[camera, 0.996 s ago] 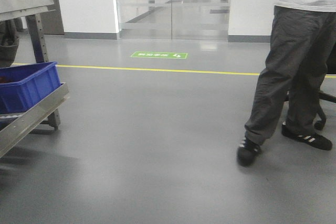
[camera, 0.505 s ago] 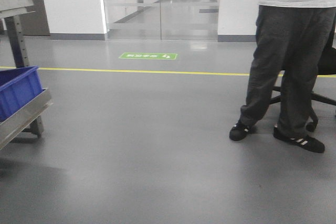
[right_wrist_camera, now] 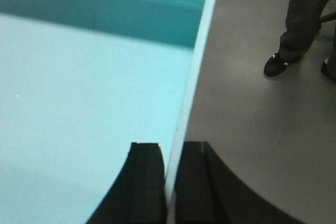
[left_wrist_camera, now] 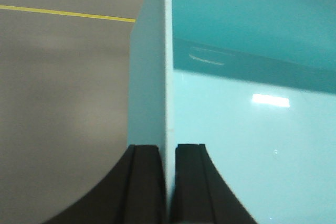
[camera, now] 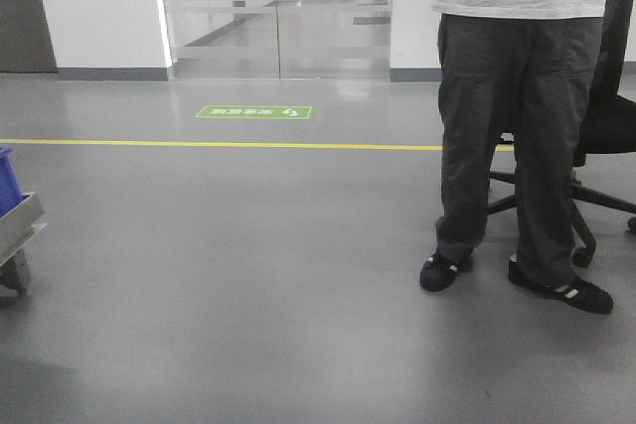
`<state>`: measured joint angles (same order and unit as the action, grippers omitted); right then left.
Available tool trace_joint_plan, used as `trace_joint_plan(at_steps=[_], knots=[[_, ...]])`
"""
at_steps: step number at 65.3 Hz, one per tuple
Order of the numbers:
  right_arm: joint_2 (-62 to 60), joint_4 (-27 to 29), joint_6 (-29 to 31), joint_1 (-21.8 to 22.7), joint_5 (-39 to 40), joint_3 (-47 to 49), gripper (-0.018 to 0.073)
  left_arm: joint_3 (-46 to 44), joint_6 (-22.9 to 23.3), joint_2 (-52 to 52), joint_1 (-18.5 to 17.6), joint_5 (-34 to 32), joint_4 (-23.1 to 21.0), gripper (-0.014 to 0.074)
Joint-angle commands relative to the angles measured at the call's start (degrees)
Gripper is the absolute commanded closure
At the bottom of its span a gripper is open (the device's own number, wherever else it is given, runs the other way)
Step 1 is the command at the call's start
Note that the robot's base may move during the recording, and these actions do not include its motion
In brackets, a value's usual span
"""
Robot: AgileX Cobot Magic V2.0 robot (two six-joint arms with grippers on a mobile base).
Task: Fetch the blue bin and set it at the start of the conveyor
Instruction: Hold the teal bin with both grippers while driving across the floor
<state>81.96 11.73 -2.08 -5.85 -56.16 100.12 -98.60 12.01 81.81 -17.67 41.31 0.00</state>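
The blue bin (left_wrist_camera: 236,129) is carried between the two arms, each gripping one of its opposite side walls at the rim. The left gripper (left_wrist_camera: 167,182) straddles the bin's left wall: one black finger (left_wrist_camera: 144,182) lies on the outer face and the other on the inner face, with the jaws drawn narrow and both pads pressed against the thin plastic. The right gripper (right_wrist_camera: 170,182) is clamped the same way on the right wall, one finger inside the tub and one outside, jaws narrow on the wall. The smooth interior of the bin holds nothing. Outside both walls lies the grey floor (camera: 248,275). A yellow line (camera: 199,144) crosses the floor from its left edge towards the right, and a green floor marking (camera: 253,112) lies just beyond it, in front of the glass doors (camera: 278,7) at the far edge. A person (camera: 517,126) in dark trousers and black shoes stands on the right side of the floor, directly in front of a black office chair (camera: 606,116). At the left edge, the end of a steel shelf rail (camera: 18,220) carries a sliver of a dark blue bin (camera: 6,178).
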Motion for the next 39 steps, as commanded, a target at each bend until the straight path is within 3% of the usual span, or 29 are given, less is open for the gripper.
trace_joint_plan(at_steps=[1,39], knots=[[-0.4,-2.5,1.2,0.5,1.4,0.6,0.0711,-0.4,0.0,-0.8,0.3,-3.8,0.7,0.0707],[-0.4,-2.5,1.2,0.5,1.4,0.6,0.0711,-0.4,0.0,-0.8,0.3,-3.8,0.7,0.0707]])
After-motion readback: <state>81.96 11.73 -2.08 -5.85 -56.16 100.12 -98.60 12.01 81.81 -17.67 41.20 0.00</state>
